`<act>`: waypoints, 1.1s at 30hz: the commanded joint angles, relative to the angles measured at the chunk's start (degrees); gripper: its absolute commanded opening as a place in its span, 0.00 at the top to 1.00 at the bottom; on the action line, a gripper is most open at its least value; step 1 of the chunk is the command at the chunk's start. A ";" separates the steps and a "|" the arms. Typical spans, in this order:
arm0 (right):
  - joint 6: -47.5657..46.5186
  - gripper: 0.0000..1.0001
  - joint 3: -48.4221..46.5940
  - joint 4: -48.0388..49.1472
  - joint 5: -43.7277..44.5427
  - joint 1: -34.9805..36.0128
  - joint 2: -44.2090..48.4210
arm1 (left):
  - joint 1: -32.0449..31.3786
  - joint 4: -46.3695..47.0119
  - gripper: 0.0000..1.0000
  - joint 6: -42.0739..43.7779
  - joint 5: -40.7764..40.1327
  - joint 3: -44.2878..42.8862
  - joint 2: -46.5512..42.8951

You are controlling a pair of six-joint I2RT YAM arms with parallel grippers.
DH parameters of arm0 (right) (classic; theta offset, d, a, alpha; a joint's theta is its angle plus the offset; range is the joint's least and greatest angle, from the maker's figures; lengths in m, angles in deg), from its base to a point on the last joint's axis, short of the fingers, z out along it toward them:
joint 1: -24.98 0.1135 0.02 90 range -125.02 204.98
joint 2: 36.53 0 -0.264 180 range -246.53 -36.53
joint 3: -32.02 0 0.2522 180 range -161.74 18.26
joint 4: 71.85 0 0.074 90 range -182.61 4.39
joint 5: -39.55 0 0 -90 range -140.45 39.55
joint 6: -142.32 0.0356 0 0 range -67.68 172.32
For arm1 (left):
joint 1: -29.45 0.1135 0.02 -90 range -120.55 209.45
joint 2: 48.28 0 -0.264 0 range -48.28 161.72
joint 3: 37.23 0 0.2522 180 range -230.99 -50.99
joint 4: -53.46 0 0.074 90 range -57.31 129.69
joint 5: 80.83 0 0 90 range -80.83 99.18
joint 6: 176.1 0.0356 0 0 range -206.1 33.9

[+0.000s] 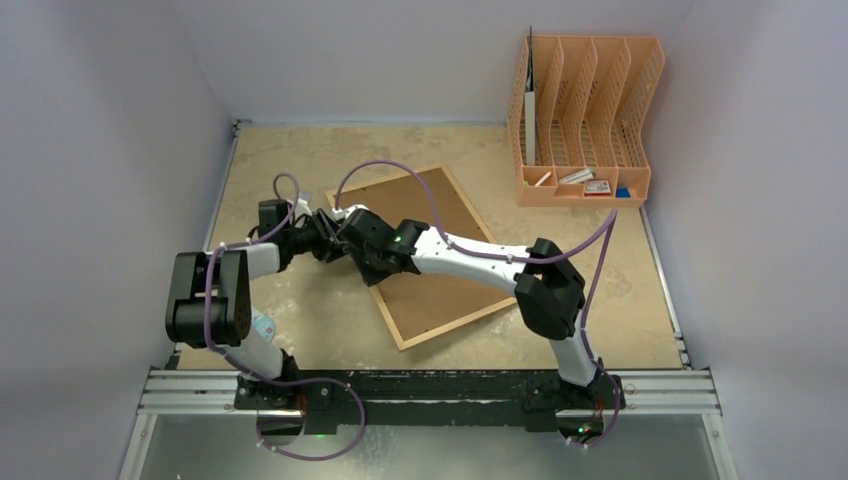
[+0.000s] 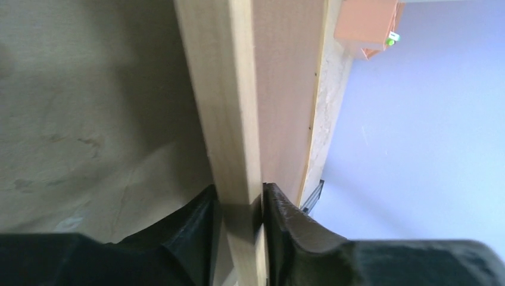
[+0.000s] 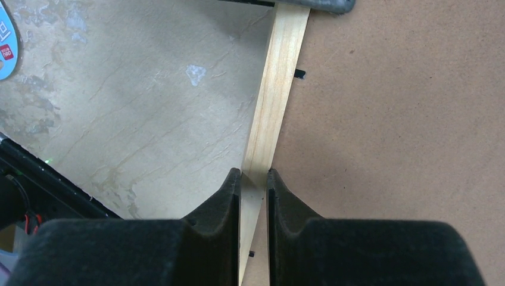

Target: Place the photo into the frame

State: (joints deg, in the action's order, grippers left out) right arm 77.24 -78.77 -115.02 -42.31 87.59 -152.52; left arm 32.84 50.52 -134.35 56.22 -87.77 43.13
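Observation:
The frame (image 1: 450, 270) lies tilted on the table with its brown fibreboard back up and a thin light-wood border around it. Both grippers meet at its left edge. My left gripper (image 1: 322, 245) reaches in from the left. In the left wrist view its fingers (image 2: 240, 205) press both sides of the wood border (image 2: 229, 107), shut on it. My right gripper (image 1: 345, 232) comes from the right across the back. Its fingers (image 3: 254, 182) straddle the same border strip (image 3: 277, 89), one over the table side and one over the brown back (image 3: 405, 137), shut on it. The photo is out of view.
An orange file organiser (image 1: 585, 120) stands at the back right corner with small items in its front tray. A round blue-and-white object (image 1: 262, 325) lies by the left arm's base. Purple walls close in the table on three sides.

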 commanded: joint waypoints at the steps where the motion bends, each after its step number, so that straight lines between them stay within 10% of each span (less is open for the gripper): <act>1: -2.64 0.93 -2.52 3.38 -0.61 0.41 2.89 | -1.45 6.61 0.72 -5.03 2.24 1.09 0.31; 4: -2.35 0.89 -3.85 1.45 2.06 0.41 2.08 | -1.46 4.90 0.81 -6.02 0.51 0.67 -1.84; 13: -6.77 0.32 -5.32 -1.36 21.40 3.67 3.48 | -1.45 -14.50 0.93 -4.30 -5.34 -6.73 -3.81; 33: -12.67 0.25 -11.97 -8.95 40.37 11.39 -5.78 | -1.43 -24.35 0.93 -9.49 -3.37 -16.17 -4.46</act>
State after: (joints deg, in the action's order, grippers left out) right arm 66.23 -87.93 -121.86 -7.53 98.54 -156.84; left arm 31.18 28.23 -139.64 52.00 -100.66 40.97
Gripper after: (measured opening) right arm 0.758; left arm 0.257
